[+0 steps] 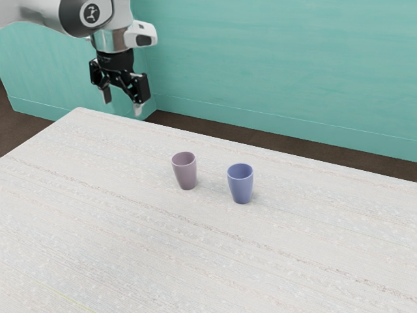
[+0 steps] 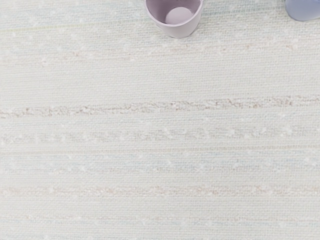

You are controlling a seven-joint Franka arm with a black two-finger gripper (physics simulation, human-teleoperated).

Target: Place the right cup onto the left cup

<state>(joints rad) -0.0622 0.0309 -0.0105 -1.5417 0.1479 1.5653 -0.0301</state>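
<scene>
- The gripper (image 1: pixel 122 105) is open, its two fingers (image 1: pixel 138 109) standing well apart; it hangs in the air, fingertips down, high over the table (image 1: pixel 98 222) on the corner's side of both cups. How high it is above the top is hard to judge from this angle.
- The arm (image 1: pixel 39 13) comes in from the exterior view's upper left, above that same corner.
- The mauve cup (image 1: pixel 186 176) stands upright on the table, mouth up, nearer than the blue one to the corner that shows. It is set in from the long edge that runs along the wall (image 1: pixel 280 78).
- Looking down into the mauve cup, the wrist view shows smooth inner walls and a pale, round, bare bottom.
- The blue cup (image 1: pixel 242 190) is also upright, mouth up, farther along that long edge from the corner and likewise set in from it. It stands to the exterior view's right of the mauve cup.
- Inside the blue cup, the upper part of the inner wall can be seen; its bottom I cannot make out.
- The two cups stand near each other but apart, both flaring from a narrower base to a wider rim.
</scene>
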